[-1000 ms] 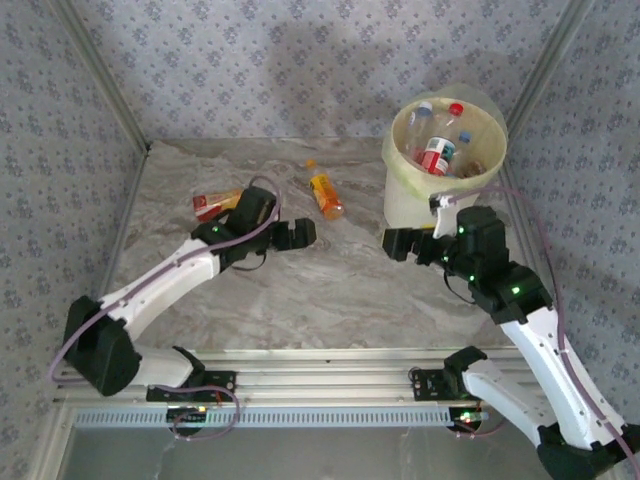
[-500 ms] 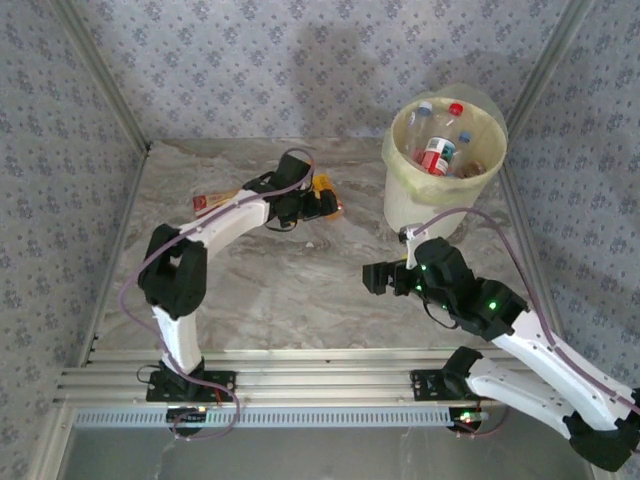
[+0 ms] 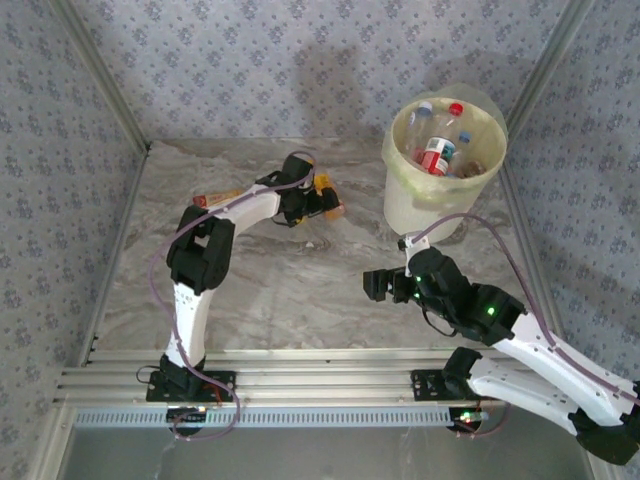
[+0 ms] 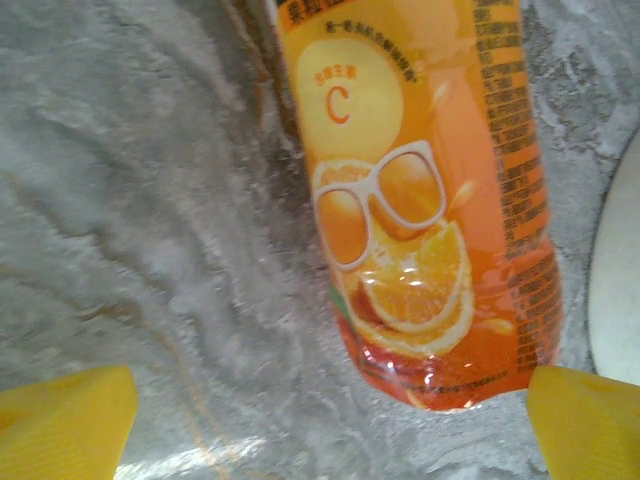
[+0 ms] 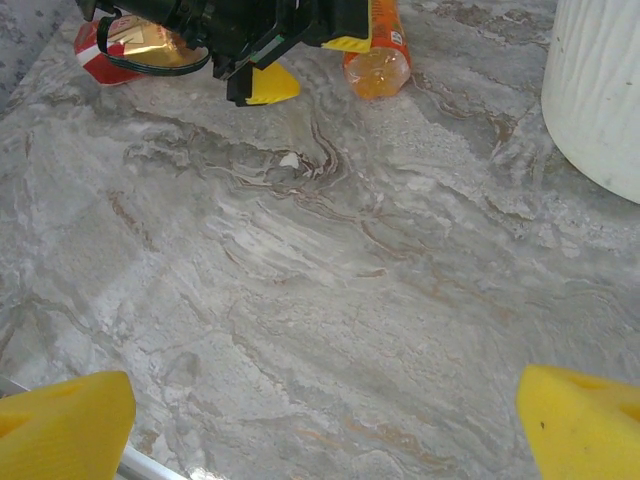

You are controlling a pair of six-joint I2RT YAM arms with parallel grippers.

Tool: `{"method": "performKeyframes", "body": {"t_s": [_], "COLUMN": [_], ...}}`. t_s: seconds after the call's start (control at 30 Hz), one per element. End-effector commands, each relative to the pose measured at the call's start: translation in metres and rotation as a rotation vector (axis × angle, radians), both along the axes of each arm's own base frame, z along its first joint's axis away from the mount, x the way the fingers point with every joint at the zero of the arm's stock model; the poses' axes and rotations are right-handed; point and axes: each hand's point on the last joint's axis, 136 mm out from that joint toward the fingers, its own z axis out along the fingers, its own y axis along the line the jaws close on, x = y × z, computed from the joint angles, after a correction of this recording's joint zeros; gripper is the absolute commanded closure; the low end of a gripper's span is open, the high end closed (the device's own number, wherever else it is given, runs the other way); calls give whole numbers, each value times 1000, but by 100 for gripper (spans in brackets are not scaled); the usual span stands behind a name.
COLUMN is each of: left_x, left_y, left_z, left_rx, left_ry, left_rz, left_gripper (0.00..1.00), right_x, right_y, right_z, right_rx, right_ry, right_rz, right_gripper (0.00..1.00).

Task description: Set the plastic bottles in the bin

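A grey, marble-veined desk (image 3: pixel 300 290) sits boxed in by three walls (image 3: pixel 260 70) papered in a pale blue-grey floral print, with bare aluminium rails (image 3: pixel 330 370) running across its near edge under soft, even light.

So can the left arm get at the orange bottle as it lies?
Probably yes: the left gripper hangs open right over the orange bottle, which lies alone on the table, nothing between the jaws and it.

links: white shells, black joints | cables: mauve loops | LEDs: green | fingers (image 5: pixel 66 420): yellow pads
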Motion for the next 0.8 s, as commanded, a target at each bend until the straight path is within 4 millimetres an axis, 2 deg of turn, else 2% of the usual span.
{"method": "performKeyframes", "body": {"t_s": [0.0,0.2,0.43,0.77], "left_x": [14,23,31,31], "left_y": [-20,-27,-32,-35], "left_z": [17,10,-8,-21], "left_rx": [-100,-123,-121,-115], "left_ry": [-47,-35,7,37], "left_rz": [-13,-1,29,25], "left_gripper": [0,0,1,12], "right_x": [-2,-3,-5,-7], "right_y": [-6,-7,-9,-10], "right_z": [-5,-7,-9,-11], "right_rx": [-14,-19,-25,-26], "right_ry": [11,15,19,20], "right_rz": [-29,-32,-36,-35], "right_gripper": [0,0,0,0]}}
